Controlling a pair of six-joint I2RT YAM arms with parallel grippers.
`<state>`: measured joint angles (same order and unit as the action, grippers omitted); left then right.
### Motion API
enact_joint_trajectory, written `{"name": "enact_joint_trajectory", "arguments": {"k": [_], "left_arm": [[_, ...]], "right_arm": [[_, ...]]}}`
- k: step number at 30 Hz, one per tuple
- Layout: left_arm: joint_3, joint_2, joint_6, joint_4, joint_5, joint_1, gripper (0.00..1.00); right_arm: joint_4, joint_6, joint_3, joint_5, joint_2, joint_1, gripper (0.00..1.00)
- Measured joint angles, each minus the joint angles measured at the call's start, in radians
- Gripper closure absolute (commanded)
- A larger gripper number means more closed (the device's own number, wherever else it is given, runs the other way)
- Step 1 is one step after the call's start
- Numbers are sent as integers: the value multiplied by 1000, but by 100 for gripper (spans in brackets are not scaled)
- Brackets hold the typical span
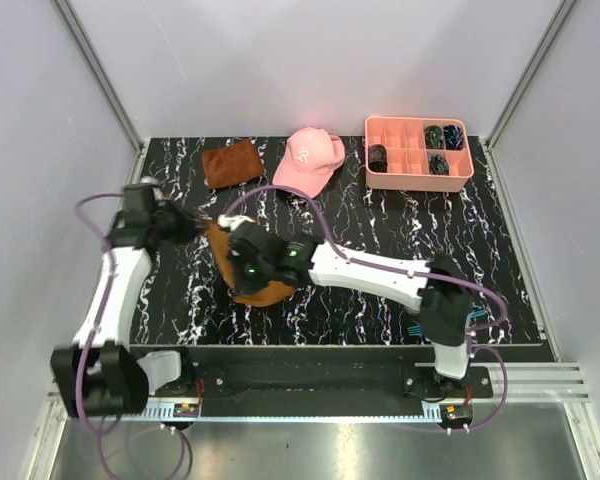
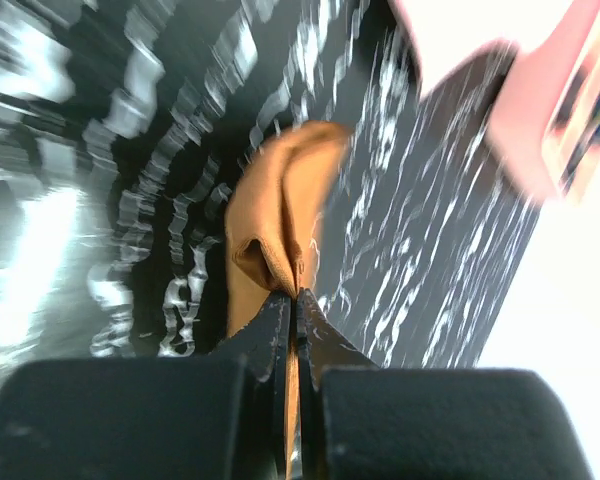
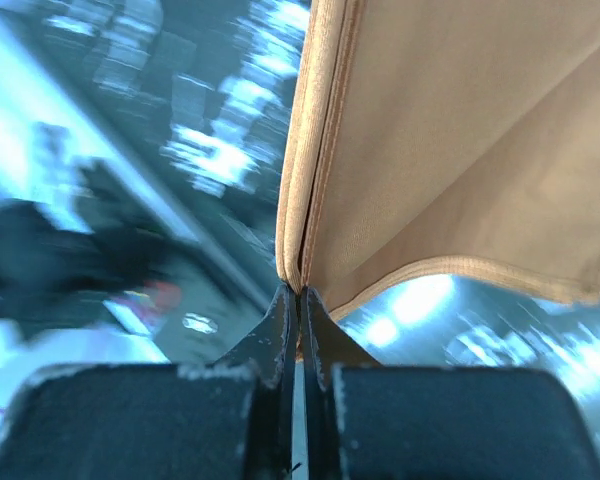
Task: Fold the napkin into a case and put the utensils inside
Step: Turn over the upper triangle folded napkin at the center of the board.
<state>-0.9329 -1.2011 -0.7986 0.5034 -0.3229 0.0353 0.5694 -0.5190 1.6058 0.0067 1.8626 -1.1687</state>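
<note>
The left claw (image 2: pixel 295 300) is shut on a bunched corner of the napkin (image 2: pixel 280 190) — the right claw (image 3: pixel 298 295) is clamped on a doubled hem — probably so the cloth can be drawn taut and folded. The napkin is gathered between both claws, over the left-middle of the surface (image 1: pixel 380 220), spreading away from each claw's tips.
</note>
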Motion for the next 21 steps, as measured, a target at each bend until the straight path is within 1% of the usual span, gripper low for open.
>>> {"name": "enact_joint_trajectory", "arguments": {"k": [2, 4, 7, 9, 10, 13, 15, 18, 19, 20, 21], "left_arm": [[-49, 91, 31, 80, 27, 84, 100], [-103, 169, 60, 155, 58, 146, 100], [-179, 248, 96, 246, 105, 183, 100], [-218, 274, 118, 294, 124, 186, 100], [-230, 282, 124, 313, 127, 186, 100], [-225, 267, 134, 334, 127, 175, 100], [-196, 226, 135, 332, 132, 131, 100], [-146, 122, 132, 303, 156, 12, 100], [-123, 61, 126, 272, 172, -49, 100], [-107, 19, 118, 246, 178, -87, 100], [-92, -40, 108, 212, 185, -140, 100]], "right_arm": [[-28, -1, 103, -46, 60, -16, 100], [-58, -2, 197, -103, 116, -37, 100], [-129, -20, 279, -188, 170, -67, 100], [-201, -47, 270, -243, 174, -77, 100], [-262, -72, 247, -283, 169, -79, 100], [-397, -121, 138, -325, 143, -75, 100], [-489, -151, 31, -343, 116, -63, 100], [-618, -208, -173, -368, 63, -28, 100], [-663, -227, -248, -376, 43, -11, 100], [-692, -242, -312, -386, 28, 5, 100], [-747, -262, -414, -403, 2, 33, 100]]}}
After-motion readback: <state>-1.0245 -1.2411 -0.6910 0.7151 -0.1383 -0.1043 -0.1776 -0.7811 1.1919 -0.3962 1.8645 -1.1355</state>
